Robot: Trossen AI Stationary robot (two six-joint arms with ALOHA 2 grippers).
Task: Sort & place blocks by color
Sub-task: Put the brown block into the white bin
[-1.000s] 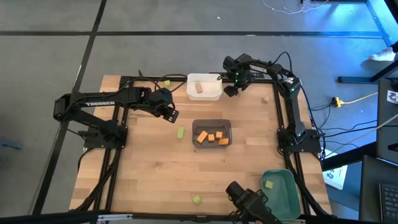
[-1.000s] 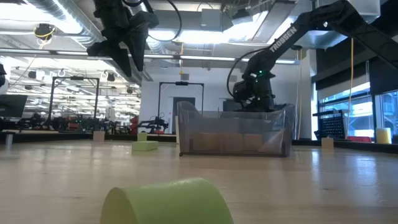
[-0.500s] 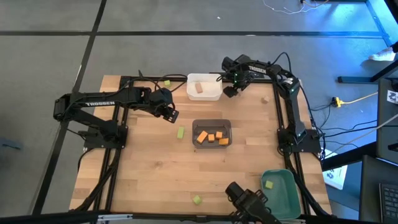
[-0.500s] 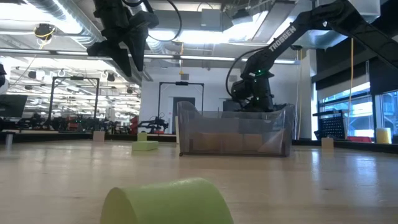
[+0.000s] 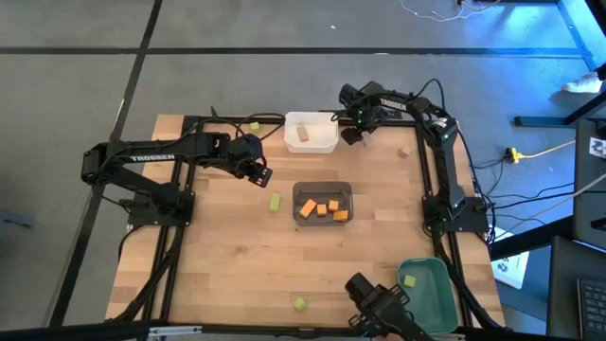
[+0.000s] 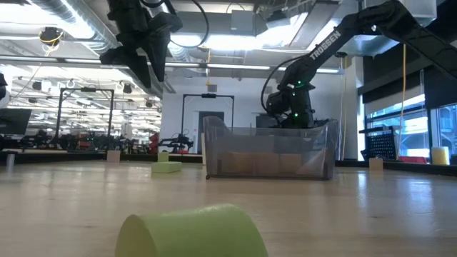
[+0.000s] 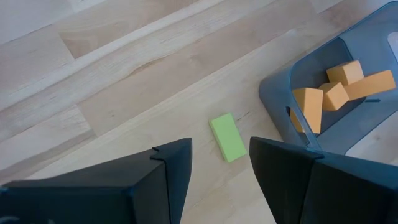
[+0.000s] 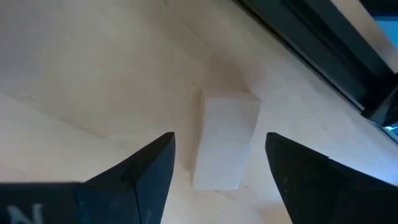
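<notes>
Little has changed since a second ago: only the right gripper [image 5: 351, 135] has crept slightly toward the far right corner of the tabletop [image 5: 227, 256], while the left gripper [image 5: 262, 176] and every block lie as they did.

Nearest the front edge, one light green block [image 5: 299, 304] lies alone on the wood, and the green bin [image 5: 428, 289] at the front right corner holds one more green block [image 5: 409, 280]. In the middle, the dark grey bin [image 5: 323, 203] holds four orange blocks [image 5: 322, 208]. Just left of it lies another green block [image 7: 227, 137], with the left gripper hovering above and beside it, fingers [image 7: 172, 168] parted and empty. Farther back, the white bin [image 5: 311, 132] holds one tan block [image 5: 302, 134]. A fourth green block [image 5: 254, 126] sits by the far edge, left of that bin. At the far right a tan block [image 5: 403, 151] lies loose. The right gripper hangs beside the white bin, fingers [image 8: 143, 168] spread wide and empty, with a tan block [image 8: 222, 139] on the wood between them.
</notes>
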